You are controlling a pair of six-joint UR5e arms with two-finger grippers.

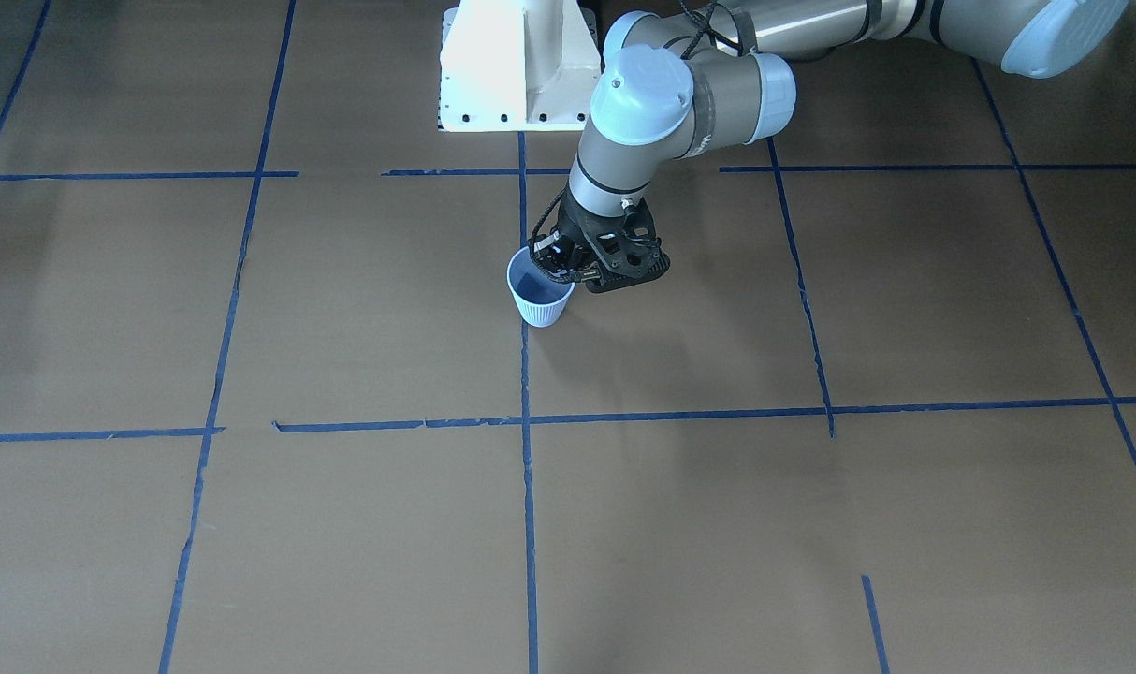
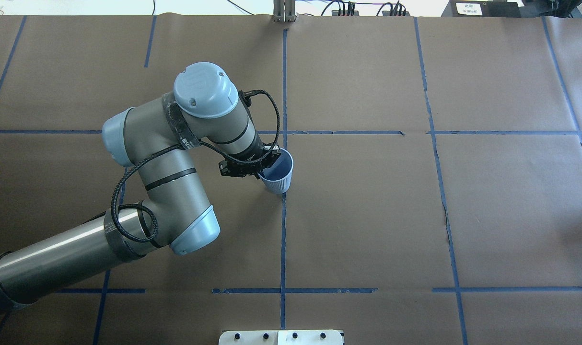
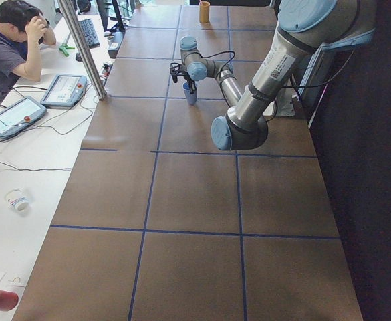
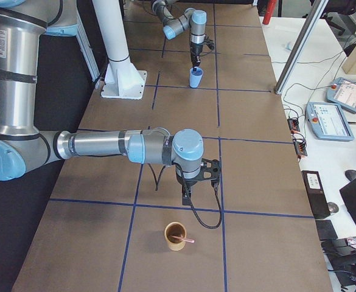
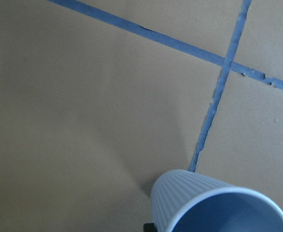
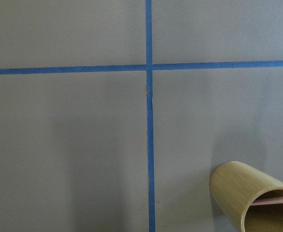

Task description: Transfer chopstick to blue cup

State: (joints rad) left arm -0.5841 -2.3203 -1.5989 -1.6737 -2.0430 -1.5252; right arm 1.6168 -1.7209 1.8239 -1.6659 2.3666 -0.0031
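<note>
The pale blue ribbed blue cup (image 1: 538, 301) (image 2: 277, 178) stands on the brown paper on a single tape line. My left gripper (image 1: 554, 265) (image 2: 263, 165) reaches down onto its rim on the robot's side and looks shut on the wall. In the left wrist view the blue cup (image 5: 199, 198) fills the lower right. The pinkish chopstick (image 4: 182, 238) (image 6: 273, 199) leans inside a tan cup (image 4: 176, 236) (image 6: 238, 193) far off at the table's right end. My right gripper (image 4: 187, 196) hangs just beyond that tan cup; it is open.
The white robot pedestal (image 1: 517, 65) stands behind the blue cup. A metal post (image 4: 296, 45) rises at the table's far edge. A person (image 3: 11, 47) sits at a side desk with teach pendants (image 3: 61, 90). Blue tape lines (image 2: 283, 230) grid the paper.
</note>
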